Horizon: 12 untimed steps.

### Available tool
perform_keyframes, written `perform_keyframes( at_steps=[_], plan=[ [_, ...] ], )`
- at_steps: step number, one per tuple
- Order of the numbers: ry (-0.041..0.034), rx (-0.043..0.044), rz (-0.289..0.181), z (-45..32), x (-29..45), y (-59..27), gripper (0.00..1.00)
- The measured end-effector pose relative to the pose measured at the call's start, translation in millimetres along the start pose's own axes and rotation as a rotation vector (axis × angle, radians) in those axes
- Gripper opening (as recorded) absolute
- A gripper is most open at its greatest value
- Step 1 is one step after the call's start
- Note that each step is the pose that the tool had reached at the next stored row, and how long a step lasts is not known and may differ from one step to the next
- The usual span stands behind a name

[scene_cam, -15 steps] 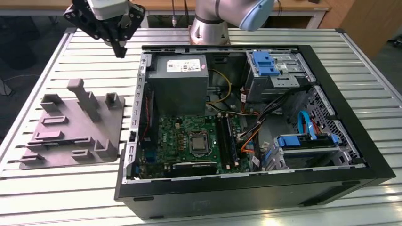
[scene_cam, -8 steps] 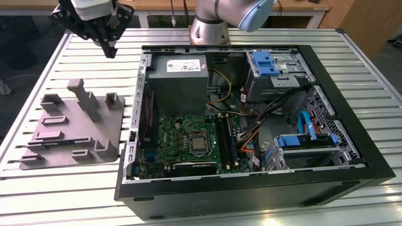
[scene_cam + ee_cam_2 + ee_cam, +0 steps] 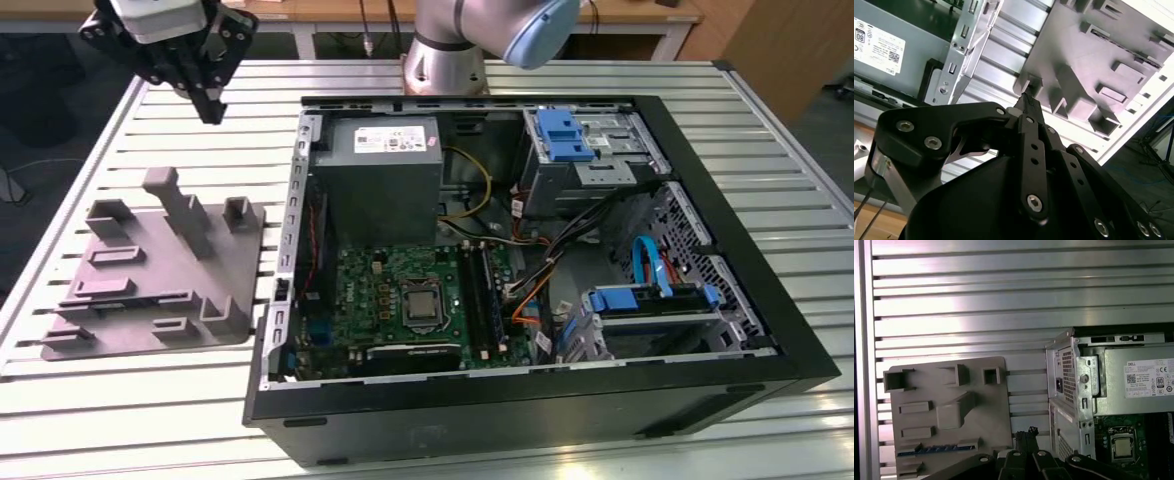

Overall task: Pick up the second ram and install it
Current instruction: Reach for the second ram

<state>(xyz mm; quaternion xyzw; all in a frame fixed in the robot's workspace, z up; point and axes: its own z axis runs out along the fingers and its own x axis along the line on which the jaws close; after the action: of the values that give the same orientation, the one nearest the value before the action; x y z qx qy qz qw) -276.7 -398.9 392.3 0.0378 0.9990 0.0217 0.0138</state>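
One open black computer case point(image 3: 534, 405) is seen nearest in the exterior view, laid on its side on the slatted metal desk point(image 3: 134, 430). Inside it the green motherboard point(image 3: 380, 300) is exposed, with long black slots point(image 3: 483, 295) running beside the processor socket point(image 3: 424, 305); whether a stick is seated in them cannot be told. Blue drive brackets point(image 3: 650, 297) are found toward the exterior view's right. Just beside the case, on the exterior view's left, a grey moulded holder tray point(image 3: 140, 285) is set on the desk. In the first wrist view a thin dark strip with a bluish sheen, taken to be the second ram point(image 3: 936, 448), is seen standing on edge in a long slot of the tray. That slot is at the end lying alongside the motherboard rather than the power supply, and the strip is touched by nothing else. Farther back, the grey power supply box point(image 3: 384, 170) is fitted into the case's far corner. Beyond the tray, the gripper point(image 3: 210, 110) is held high above the desk, pointing down, well apart from tray and ram. The fingers point(image 3: 1031, 150) are drawn together to a narrow tip, and nothing is seen between them. Farthest of all, the arm's base point(image 3: 447, 60) is mounted at the desk's far edge.
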Motion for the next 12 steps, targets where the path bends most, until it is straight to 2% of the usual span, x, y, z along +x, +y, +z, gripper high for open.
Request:
perform_keyframes(
  at_steps=[12],
  plan=[
    [0.0001, 0.0000, 0.000, -0.8, 28.1, -2.1, 0.11]
  ],
)
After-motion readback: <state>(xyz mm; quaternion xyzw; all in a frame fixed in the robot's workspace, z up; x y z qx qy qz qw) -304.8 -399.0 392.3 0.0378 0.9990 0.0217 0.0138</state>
